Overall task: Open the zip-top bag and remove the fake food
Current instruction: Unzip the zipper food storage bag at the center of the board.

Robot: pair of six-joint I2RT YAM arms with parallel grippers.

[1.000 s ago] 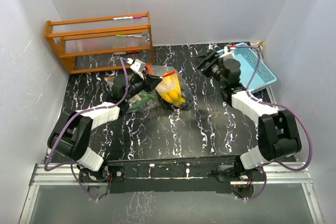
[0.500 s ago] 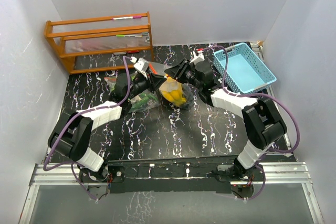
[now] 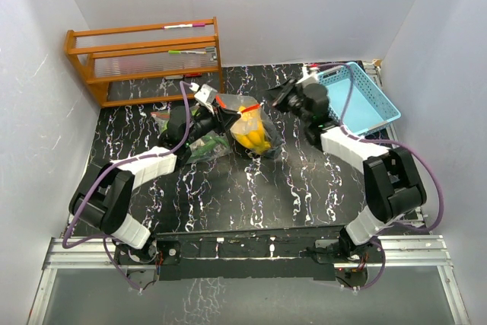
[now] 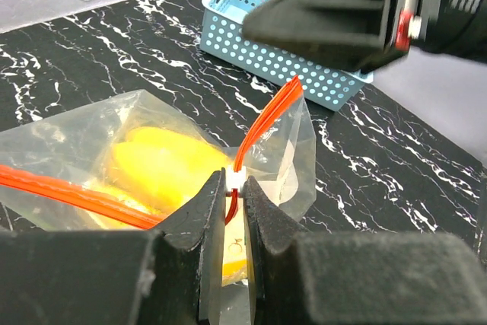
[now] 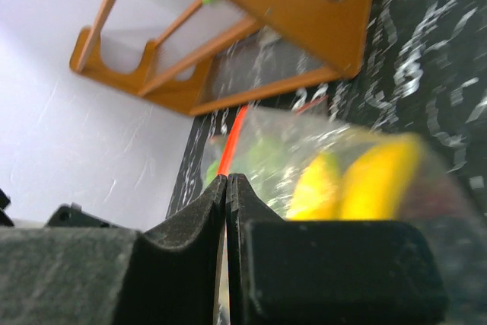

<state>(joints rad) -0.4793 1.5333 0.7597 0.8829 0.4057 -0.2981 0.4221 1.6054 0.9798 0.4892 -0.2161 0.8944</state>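
My left gripper (image 4: 234, 188) pinches the bag (image 4: 293, 142) by its red seal (image 4: 268, 116), lower centre. My right gripper (image 5: 227, 188) has its fingers pressed together.

Left fingers (image 4: 194, 237) nearly together, right fingers (image 5: 179, 245) fully together.

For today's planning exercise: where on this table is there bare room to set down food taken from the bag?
Free: the table between the bag and its near edge, and inside the basket. Crowded: between the bag and the rack.
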